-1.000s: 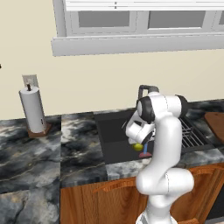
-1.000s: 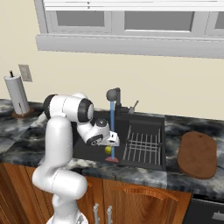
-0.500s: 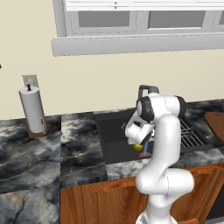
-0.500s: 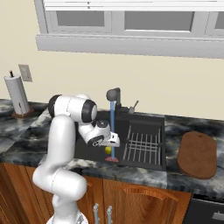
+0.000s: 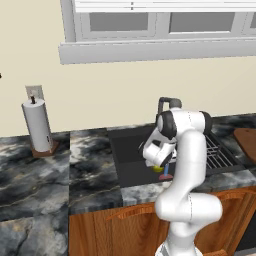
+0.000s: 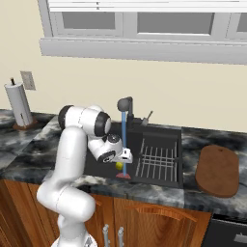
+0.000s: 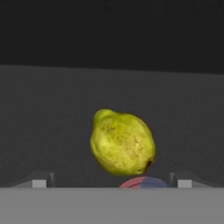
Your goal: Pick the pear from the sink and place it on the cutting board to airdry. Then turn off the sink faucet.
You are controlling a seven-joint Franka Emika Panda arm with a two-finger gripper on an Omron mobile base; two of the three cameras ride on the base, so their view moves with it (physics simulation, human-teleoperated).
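Left base view: the arm is folded down over the sink, with the gripper low inside the dark basin. A sliver of the yellow-green pear peeks out just under the hand, right by the pinkish drain spot. The sink faucet sits behind the arm's shoulder, and a corner of the cutting board shows on the counter at the far right. The paper-towel roll stands well off to the left.

Right base view: cleaner angle. The faucet is pouring a thin blue stream straight down to the drain spot, so the water's on. The pear sits on the basin floor just beside that stream, with the gripper right above it. The wire rack fills the sink's right half, and the cutting board lies on the stone counter to the right of the sink, well apart from the pear.

Hand view: the pear is dead centre, and the two fingertips poke up at either side, spread wide with clear space between them and the fruit. So the fingers are open and holding nothing.

Looks like the reach-for-the-pear step, grasp not yet made. The next move probably calls for dropping a bit further so the fingers straddle the pear, then closing gently, since it's small, round and likely to roll.
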